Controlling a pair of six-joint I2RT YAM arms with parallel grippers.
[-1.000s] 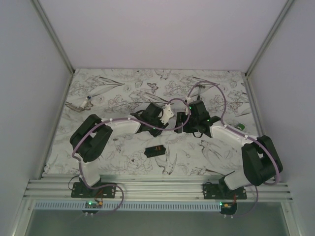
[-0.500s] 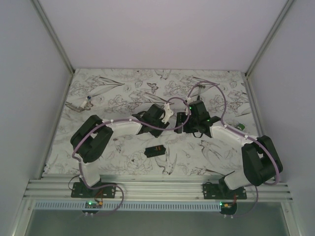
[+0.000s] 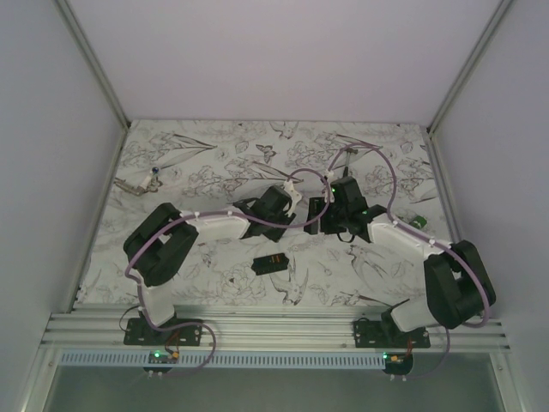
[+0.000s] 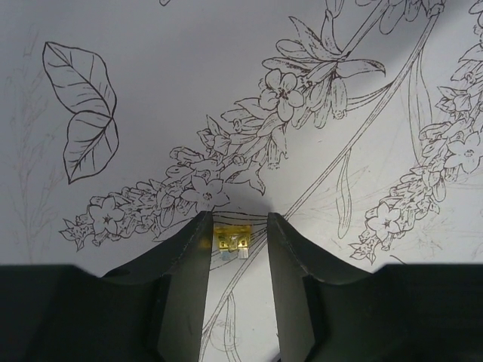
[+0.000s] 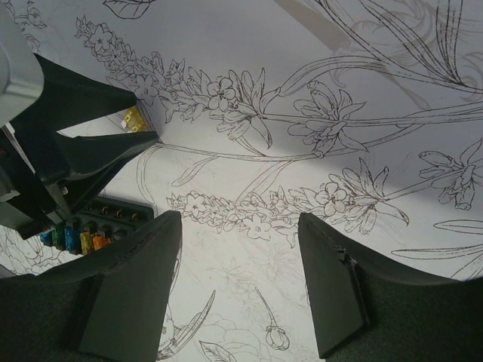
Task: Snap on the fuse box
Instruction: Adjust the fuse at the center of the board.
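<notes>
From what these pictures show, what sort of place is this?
Probably a robot test booth, not a home: plain white walls on a metal frame, a left arm and a right arm bolted to an aluminium rail, and a flower-printed table sheet.

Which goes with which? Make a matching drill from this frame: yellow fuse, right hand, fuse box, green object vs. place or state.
1 yellow fuse
2 right hand
3 fuse box
4 green object

A open, nothing between its fingers
B between the left hand's fingertips
C on the table near its right edge
D coloured fuses seated in it

Pairs: 1-B, 2-A, 3-D, 4-C
</notes>
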